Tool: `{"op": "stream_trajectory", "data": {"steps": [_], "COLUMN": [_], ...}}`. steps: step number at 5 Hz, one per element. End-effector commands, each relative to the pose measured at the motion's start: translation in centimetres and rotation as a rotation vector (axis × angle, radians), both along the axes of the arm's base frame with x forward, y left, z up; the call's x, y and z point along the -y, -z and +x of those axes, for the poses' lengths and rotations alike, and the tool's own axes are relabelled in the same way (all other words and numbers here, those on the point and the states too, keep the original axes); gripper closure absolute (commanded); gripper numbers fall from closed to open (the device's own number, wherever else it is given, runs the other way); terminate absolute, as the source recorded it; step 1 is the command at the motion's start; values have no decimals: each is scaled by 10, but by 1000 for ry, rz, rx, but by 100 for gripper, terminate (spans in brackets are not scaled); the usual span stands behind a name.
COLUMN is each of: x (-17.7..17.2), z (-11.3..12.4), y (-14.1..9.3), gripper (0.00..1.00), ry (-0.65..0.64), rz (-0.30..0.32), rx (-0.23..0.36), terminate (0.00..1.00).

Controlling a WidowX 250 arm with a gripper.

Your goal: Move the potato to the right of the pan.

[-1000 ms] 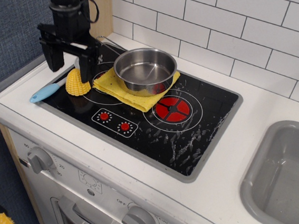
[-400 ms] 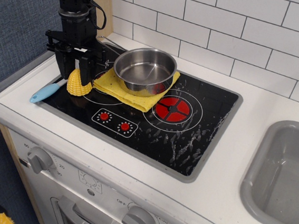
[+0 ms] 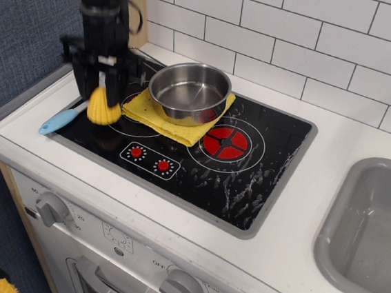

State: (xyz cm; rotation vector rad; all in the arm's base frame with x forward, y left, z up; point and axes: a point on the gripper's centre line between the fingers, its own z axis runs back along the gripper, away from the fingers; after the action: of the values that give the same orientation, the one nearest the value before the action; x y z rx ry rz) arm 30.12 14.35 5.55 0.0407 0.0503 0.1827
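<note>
The potato (image 3: 104, 110), a small yellow bumpy dome, stands on the black stovetop (image 3: 249, 165) at its left end, just left of the yellow cloth. My gripper (image 3: 103, 88) comes straight down over it. Its dark fingers (image 3: 88, 81) press against both sides of the potato's top, and the potato's base looks to rest on the stovetop. The pan (image 3: 189, 90), a shiny steel pot, sits on the yellow cloth (image 3: 174, 120) to the right of the potato. Its thin handle (image 3: 143, 57) points back left, behind my arm.
A white-and-blue plastic spoon (image 3: 61, 121) lies left of the potato at the stovetop's edge. A red burner (image 3: 225, 142) and two red knobs (image 3: 148, 158) lie right of and in front of the pan. A grey sink (image 3: 374, 233) is at far right. A tiled wall stands behind.
My gripper came down over the potato and its fingers narrowed from wide open to touching the potato's sides. The potato and the pan have stayed in place.
</note>
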Motion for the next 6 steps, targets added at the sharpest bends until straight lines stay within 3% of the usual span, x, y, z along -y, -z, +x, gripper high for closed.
{"op": "stream_trajectory", "data": {"steps": [1, 2, 3, 4, 6], "x": [83, 135, 187, 199, 185], "z": [52, 83, 99, 97, 80], "y": [-64, -53, -40, -30, -12], "gripper": [100, 100, 100, 100, 100], "ry": [230, 332, 430, 484, 475], "rz": [-13, -66, -85, -54, 5], "rx": [155, 145, 147, 137, 90], "terminate": [0, 0, 0, 0, 0]}}
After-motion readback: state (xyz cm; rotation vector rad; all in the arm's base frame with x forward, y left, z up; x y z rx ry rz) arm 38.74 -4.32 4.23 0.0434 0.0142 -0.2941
